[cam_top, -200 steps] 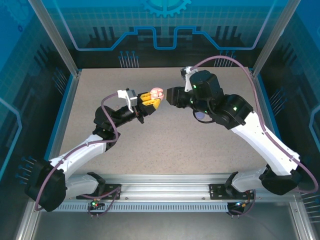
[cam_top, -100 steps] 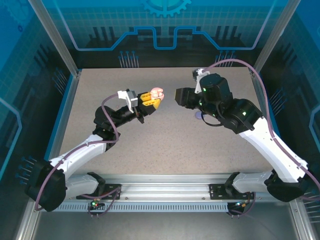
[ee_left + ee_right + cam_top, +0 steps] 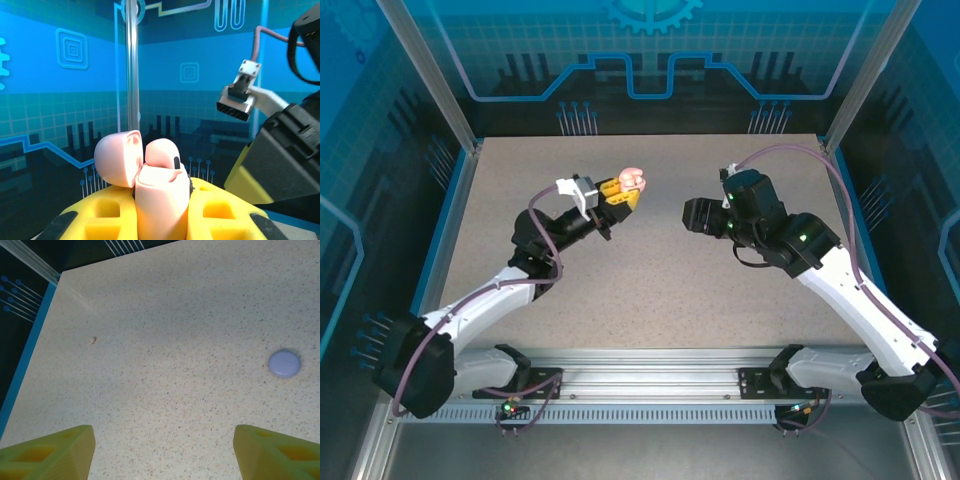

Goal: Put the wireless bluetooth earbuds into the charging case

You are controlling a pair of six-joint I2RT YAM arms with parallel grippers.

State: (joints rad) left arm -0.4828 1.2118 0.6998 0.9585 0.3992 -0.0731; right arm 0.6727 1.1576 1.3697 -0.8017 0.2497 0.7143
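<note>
Fingers [image 3: 102,217] of the left gripper [image 3: 161,215] press in on the pink case [image 3: 162,200] from both sides, pinching its base between the yellow pads. The case is open: its lid [image 3: 119,159] stands hinged back and tilted to the left, hollow side facing the base. A rounded pale piece [image 3: 161,151] with a small dark mark sits in the top of the base; it looks like a seated bud, though I cannot tell for sure. At the right of the left wrist view the black and yellow bulk of the right arm [image 3: 295,150] shows, apart from the case.

From above, the left gripper [image 3: 622,193] holds the pink case [image 3: 633,180] raised over the table [image 3: 620,300], left of centre and toward the back. The right gripper [image 3: 692,215] faces it from the right, with a clear gap between them and nothing in its grasp.

On the right wrist view the right gripper [image 3: 162,436] has its two yellow fingers [image 3: 55,452] spread wide, one at each lower corner, with bare table [image 3: 175,315] between them. A tiny pale scrap [image 3: 91,341] lies loose on the table at the upper left, near the blue edge [image 3: 25,357]. A purple case [image 3: 284,363], round and closed, lies flat at the right, well apart from the scrap and from the fingers.
</note>
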